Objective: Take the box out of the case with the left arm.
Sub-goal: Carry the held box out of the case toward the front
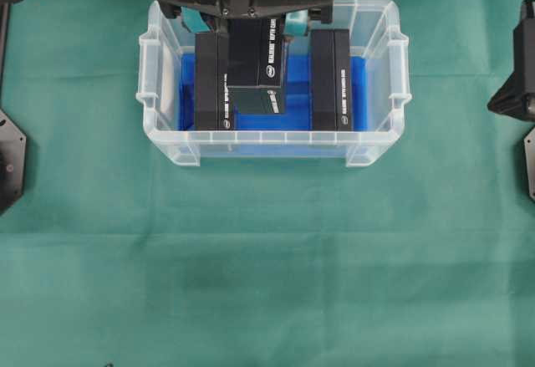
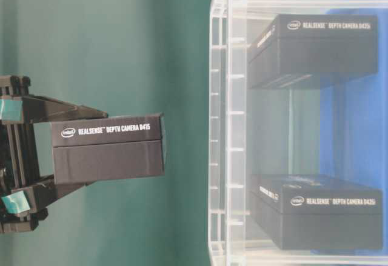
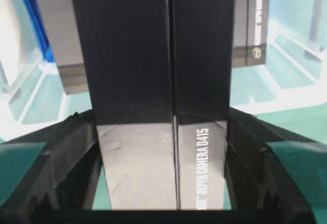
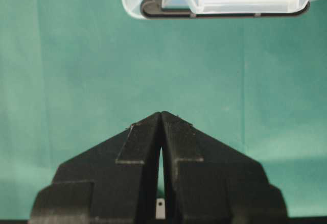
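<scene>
Left wrist view, nearest first: left gripper (image 3: 163, 183) is clamping the box (image 3: 153, 55) between its fingers (image 3: 66, 163), box filling centre frame, two other boxes showing behind it at upper left and upper right.

Table-level view: box (image 2: 108, 146) is hanging at left of frame, clear of the case (image 2: 227, 126) wall, nothing under it. Overhead: it is sitting above upper centre of the case (image 1: 368, 145), between the two remaining boxes (image 1: 211, 83) (image 1: 331, 83).

Lift looks done; carrying it out past the rim and setting down looks left.

Right gripper (image 4: 161, 132) is idling at right edge, jaws together, gripping nothing.
</scene>
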Available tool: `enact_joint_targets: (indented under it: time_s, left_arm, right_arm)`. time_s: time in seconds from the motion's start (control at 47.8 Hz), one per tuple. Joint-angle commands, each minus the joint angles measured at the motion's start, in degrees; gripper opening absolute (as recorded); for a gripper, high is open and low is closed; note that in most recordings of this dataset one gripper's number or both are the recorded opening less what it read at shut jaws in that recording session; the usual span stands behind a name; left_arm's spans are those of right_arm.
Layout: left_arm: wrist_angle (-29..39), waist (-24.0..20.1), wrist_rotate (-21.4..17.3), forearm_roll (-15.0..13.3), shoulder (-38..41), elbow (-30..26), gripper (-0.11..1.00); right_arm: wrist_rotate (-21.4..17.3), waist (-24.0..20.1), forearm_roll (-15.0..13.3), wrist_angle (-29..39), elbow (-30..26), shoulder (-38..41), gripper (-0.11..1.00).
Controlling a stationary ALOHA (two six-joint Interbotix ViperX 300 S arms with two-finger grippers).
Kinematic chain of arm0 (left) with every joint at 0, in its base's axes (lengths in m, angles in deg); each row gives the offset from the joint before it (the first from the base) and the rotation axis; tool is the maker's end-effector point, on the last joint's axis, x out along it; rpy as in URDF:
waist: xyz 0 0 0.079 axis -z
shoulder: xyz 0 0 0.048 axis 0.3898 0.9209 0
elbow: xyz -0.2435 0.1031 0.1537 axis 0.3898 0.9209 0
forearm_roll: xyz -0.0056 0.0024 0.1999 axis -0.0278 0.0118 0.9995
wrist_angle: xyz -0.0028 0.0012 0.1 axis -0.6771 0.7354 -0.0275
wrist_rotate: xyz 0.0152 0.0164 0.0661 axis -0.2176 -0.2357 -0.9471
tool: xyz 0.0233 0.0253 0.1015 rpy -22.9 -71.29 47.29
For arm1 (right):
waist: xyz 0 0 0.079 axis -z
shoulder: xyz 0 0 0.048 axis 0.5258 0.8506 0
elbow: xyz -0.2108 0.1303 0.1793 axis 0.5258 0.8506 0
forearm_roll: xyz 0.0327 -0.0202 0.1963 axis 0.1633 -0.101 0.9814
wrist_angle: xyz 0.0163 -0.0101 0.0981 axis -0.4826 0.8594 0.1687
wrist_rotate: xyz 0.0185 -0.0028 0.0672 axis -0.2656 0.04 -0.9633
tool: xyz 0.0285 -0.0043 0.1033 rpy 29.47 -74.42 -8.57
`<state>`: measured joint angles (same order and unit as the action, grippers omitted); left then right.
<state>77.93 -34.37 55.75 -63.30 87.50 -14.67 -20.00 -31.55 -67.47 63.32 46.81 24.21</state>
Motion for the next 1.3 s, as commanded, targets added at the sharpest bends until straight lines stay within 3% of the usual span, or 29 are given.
enact_joint_targets:
  time_s: [0.0,1.276]
  left_arm:
    - [-0.1,0.1,0.0,0.3,-2.5,-1.1,0.61]
    - [-0.3,-0.5,-0.3,0.3,-3.2,0.4,0.61]
  right_arm:
    - [0.0,0.0,-0.1,-0.4,-0.7,0.0,0.03]
    - [-0.1,0.0,-0.1,-0.2,-0.8,-0.2,0.03]
